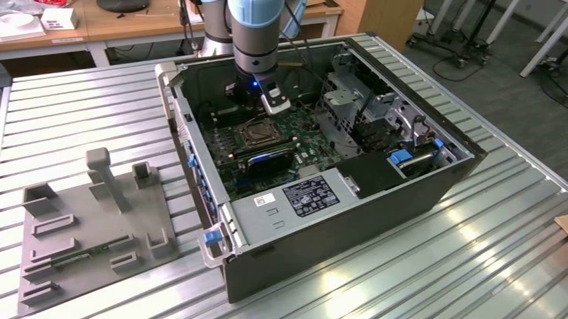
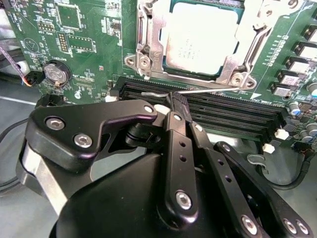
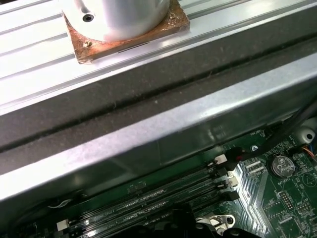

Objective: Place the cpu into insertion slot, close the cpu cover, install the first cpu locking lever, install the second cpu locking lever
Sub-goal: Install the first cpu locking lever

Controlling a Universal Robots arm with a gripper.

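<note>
In the second wrist view the cpu (image 2: 198, 39) lies flat in the insertion slot (image 2: 148, 75), its silvery top showing through the cpu cover (image 2: 150, 29), which is folded down around it. A thin wire locking lever (image 2: 208, 89) runs along the socket's edge beside the black memory slots (image 2: 233, 106). My gripper (image 2: 173, 101) is shut, its tip right at this lever; whether it clamps the wire I cannot tell. In the exterior view the gripper (image 1: 271, 105) hangs just behind the socket (image 1: 259, 133) inside the open computer case (image 1: 400, 193).
The green motherboard (image 1: 297, 149) is ringed by case walls, a drive cage (image 1: 355, 106) and cables. A coin battery (image 2: 55, 73) sits near the gripper. A grey fixture plate (image 1: 89, 232) lies on the ribbed table at the exterior view's left. The case wall (image 3: 148, 134) rises close by.
</note>
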